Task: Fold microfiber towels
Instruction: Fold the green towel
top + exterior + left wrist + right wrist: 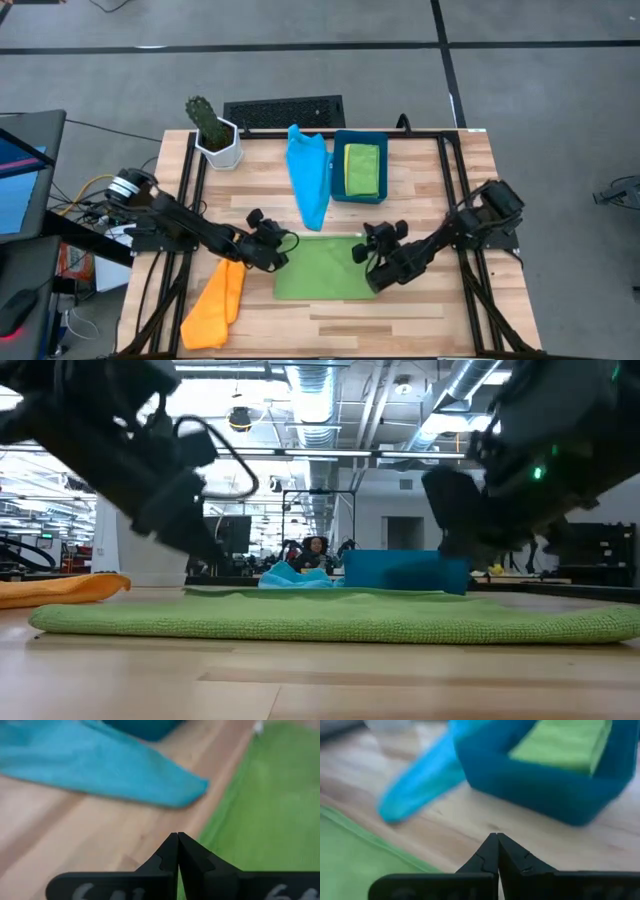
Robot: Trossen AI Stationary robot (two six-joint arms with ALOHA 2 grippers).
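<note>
My left gripper sits at the green towel's far left corner, its two fingers pressed tight together with nothing between them, as my left wrist view shows. My right gripper is at the same towel's far right corner, and its fingers are likewise closed to a point and holding nothing. The green towel lies folded in half on the wooden table, a rectangle between my two arms; from the low view it shows as a long flat band. Just beyond its far edge lies the light blue towel, bunched long and narrow, its tip reaching almost to the green towel without touching it. Beside the light blue towel, further from the green towel's far edge, stands a dark blue bin with a folded yellow-green towel inside. The orange towel lies crumpled off the green towel's left side, close to my left arm. A potted cactus stands well beyond the green towel's far left corner, at the table's back edge.
</note>
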